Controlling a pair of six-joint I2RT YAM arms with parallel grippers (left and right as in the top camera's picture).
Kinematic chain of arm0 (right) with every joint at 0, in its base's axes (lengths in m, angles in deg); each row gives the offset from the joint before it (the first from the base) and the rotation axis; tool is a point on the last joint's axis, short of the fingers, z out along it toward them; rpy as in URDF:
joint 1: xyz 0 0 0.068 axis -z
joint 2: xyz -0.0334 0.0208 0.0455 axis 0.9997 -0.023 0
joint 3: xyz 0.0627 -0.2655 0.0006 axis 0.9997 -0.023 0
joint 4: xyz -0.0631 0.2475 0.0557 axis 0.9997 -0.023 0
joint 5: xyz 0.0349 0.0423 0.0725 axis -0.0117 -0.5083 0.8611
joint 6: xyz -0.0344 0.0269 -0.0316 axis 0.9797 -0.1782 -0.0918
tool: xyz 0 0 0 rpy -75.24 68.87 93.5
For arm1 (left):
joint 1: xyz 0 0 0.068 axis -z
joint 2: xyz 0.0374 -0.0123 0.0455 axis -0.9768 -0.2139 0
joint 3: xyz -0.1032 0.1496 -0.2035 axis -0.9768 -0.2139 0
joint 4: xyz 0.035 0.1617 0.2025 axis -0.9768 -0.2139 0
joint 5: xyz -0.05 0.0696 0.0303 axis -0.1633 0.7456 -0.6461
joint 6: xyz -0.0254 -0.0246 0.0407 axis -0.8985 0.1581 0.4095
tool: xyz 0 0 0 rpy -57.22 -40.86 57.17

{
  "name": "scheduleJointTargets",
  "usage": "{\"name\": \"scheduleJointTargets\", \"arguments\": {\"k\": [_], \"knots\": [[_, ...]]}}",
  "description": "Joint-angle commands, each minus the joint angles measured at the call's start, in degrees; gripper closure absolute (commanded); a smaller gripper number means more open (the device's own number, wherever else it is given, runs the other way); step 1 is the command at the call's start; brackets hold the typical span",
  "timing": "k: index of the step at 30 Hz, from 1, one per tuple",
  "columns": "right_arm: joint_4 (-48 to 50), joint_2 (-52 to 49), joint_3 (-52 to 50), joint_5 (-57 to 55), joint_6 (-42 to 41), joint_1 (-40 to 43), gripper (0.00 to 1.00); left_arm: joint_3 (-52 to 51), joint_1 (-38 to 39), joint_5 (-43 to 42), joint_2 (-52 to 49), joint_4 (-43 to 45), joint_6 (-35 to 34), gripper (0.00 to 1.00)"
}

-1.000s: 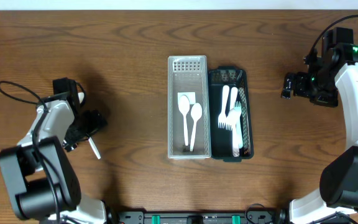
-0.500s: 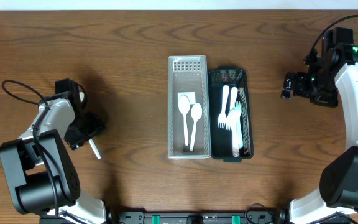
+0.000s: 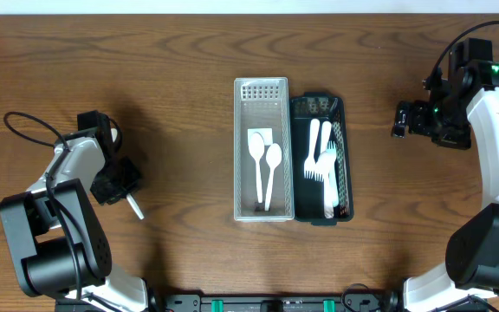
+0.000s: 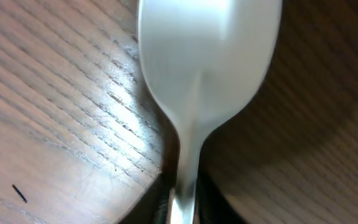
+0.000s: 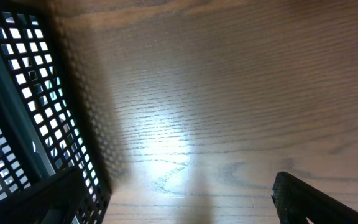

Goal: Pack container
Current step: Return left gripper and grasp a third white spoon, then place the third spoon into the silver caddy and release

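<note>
Far left, the left gripper [image 3: 121, 185] sits low over the wooden table [image 3: 189, 87], its fingers pinched tight on the handle of a white spoon [image 3: 133, 208]. The handle's end sticks out past the fingertips toward the near edge of the table. In the left wrist view the bowl [image 4: 207, 74] fills the frame over the wood grain, and the handle runs down into the narrow gap between the closed fingers. Whether the bowl touches the wood cannot be told.

At centre, well apart from that arm, a clear tray [image 3: 237, 147] stands lengthwise with two spoons [image 3: 256, 147] lying side by side inside it, bowls toward the far end. Touching its right wall is a dark mesh basket [image 3: 345, 130] holding several white forks [image 3: 319, 156], laid lengthwise.

At right, the right gripper [image 3: 400, 119] hangs over bare wood beside the basket's far end, apart from it. The right wrist view shows its fingers [image 5: 42, 196] spread wide with nothing between them, only table below, and the basket's mesh wall [image 5: 17, 93] on the left side of the frame.
</note>
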Motion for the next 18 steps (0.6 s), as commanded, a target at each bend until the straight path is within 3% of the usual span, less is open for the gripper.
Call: {"name": "scheduleJointTargets", "arguments": {"k": [1, 5, 11, 18], "knots": [[-0.1, -0.1, -0.3, 0.5, 0.7, -0.6, 0.01, -0.4, -0.2, 1.3, -1.6, -0.3, 0.3, 0.88], [0.0, -0.1, -0.3, 0.5, 0.7, -0.6, 0.01, -0.4, -0.2, 1.3, -1.5, -0.1, 1.0, 0.94], [0.0, -0.1, -0.3, 0.5, 0.7, -0.6, 0.01, 3.1, 1.2, 1.3, 1.8, -3.5, 3.0, 0.94], [0.0, -0.1, -0.3, 0.5, 0.4, -0.6, 0.01, 12.3, 10.8, 1.3, 13.0, -10.8, 3.1, 0.94]]}}
